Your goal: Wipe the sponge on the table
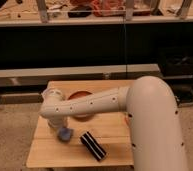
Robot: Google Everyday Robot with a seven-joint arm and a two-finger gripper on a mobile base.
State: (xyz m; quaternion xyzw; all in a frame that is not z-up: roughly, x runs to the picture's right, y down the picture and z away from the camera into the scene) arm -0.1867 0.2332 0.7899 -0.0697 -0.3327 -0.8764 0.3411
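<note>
The sponge [65, 133], a small light-blue lump, lies on the light wooden table [50, 156] left of centre. My white arm reaches in from the lower right. Its wrist end hangs over the table's left side, with the gripper [59, 126] pointing down, right at the sponge's upper left edge. The wrist covers the gripper from above.
A white cup [52, 94] stands behind the wrist, partly hidden. A red bowl [80, 97] sits at the table's back, partly under my forearm. A black block with a white stripe [93, 146] lies just right of the sponge. A long dark shelf bench [90, 70] runs behind the table.
</note>
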